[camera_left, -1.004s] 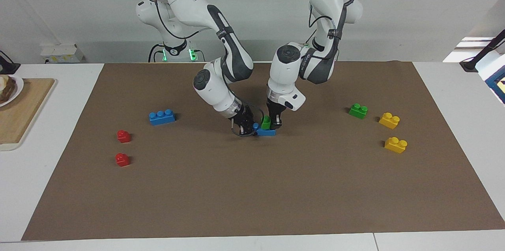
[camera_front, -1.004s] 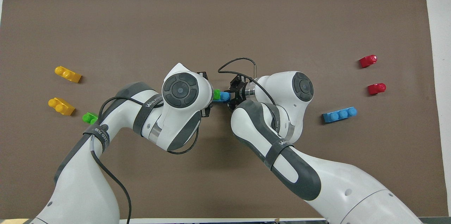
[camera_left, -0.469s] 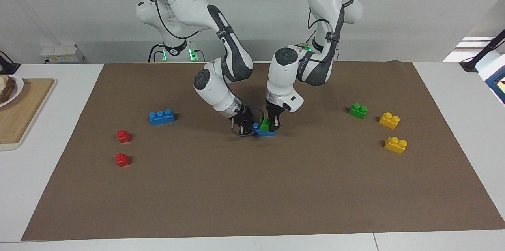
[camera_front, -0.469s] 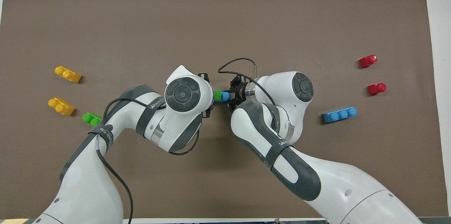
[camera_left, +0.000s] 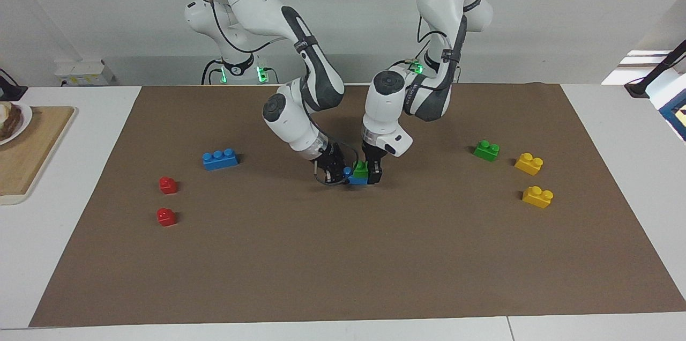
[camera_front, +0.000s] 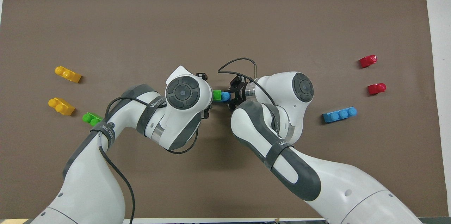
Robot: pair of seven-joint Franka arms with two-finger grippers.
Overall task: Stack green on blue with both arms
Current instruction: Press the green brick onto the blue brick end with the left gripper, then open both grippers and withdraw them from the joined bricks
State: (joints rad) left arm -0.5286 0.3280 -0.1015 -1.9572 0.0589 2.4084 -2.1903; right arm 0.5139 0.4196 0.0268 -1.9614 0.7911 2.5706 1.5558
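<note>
On the brown mat (camera_left: 343, 266), my right gripper (camera_left: 336, 173) is clamped on one end of the blue brick (camera_left: 355, 179) at mid-mat. The green brick (camera_left: 360, 169) sits on the blue brick. My left gripper (camera_left: 372, 172) straddles it, fingers parted.
</note>
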